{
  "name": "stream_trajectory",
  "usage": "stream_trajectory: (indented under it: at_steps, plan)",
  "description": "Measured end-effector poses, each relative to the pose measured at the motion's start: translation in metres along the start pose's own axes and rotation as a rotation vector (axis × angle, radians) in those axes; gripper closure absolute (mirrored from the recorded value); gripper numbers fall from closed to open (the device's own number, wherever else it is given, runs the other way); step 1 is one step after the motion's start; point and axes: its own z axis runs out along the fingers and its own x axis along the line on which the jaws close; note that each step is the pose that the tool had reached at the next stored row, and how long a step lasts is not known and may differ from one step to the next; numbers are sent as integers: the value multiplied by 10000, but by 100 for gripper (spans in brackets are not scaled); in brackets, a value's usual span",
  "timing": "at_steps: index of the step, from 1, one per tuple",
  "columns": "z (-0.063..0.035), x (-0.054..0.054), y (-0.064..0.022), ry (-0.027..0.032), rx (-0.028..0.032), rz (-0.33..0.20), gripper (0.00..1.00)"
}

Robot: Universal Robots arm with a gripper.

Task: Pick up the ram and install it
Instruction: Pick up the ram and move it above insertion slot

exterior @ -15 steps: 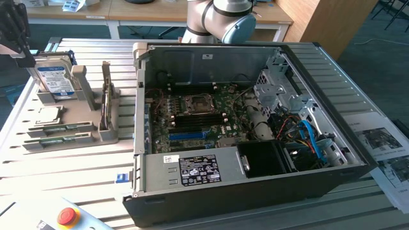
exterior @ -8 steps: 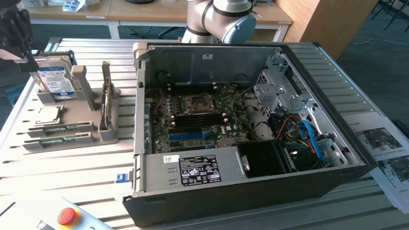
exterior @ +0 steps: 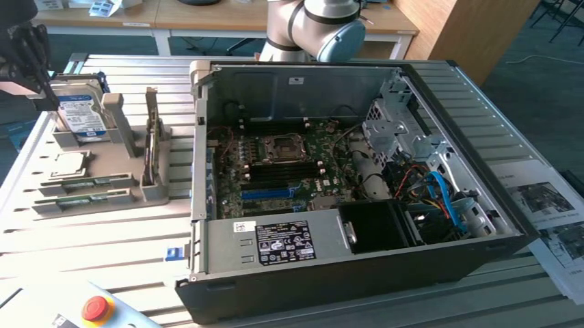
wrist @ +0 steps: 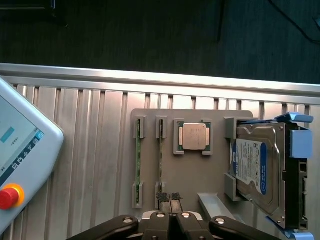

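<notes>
The ram [wrist: 161, 159] is seen standing on edge in a slot of the grey holder [wrist: 200, 175], and it is gripped by nothing. It is flanked by a second green stick [wrist: 138, 160], set parallel toward the holder's outer edge, and by the square silver processor [wrist: 192, 136] on its other side. The gripper [wrist: 169, 197] is held above the holder's edge, just beyond one end of the ram. Its fingers [wrist: 163, 197] are pressed together with nothing caught between them. The tips are placed slightly to the processor's side of the stick. Whether they touch anything cannot be told.

The slatted metal table [exterior: 119, 229] is taken here from the exterior view's left to its right. A pendant [exterior: 55, 307] with a red button [exterior: 96, 308] is lodged at the near left corner. The holder is set along the left edge, with both sticks at its near end, the processor behind them and a hard drive [exterior: 81, 113] upright at its far end. An open computer case [exterior: 365, 273] is laid on its side in the table's middle. Its motherboard [exterior: 292, 171] is exposed, with a blue slot [exterior: 269, 193] toward the near wall. The robot arm [exterior: 319, 27] is seen behind the case's far wall. Printed sheets [exterior: 556, 205] are spread by the right edge.
</notes>
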Motion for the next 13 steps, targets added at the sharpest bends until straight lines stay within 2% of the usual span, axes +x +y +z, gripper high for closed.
stream_trajectory:
  at_steps: [8, 9, 10, 11, 12, 13]
  plan:
    - [1, 0, 0, -1, 1, 0, 90]
    - [1, 0, 0, -1, 1, 0, 89]
    - [1, 0, 0, -1, 1, 0, 83]
    - [1, 0, 0, 0, 1, 0, 83]
    - [1, 0, 0, -1, 1, 0, 76]
    - [1, 0, 0, -1, 1, 0, 76]
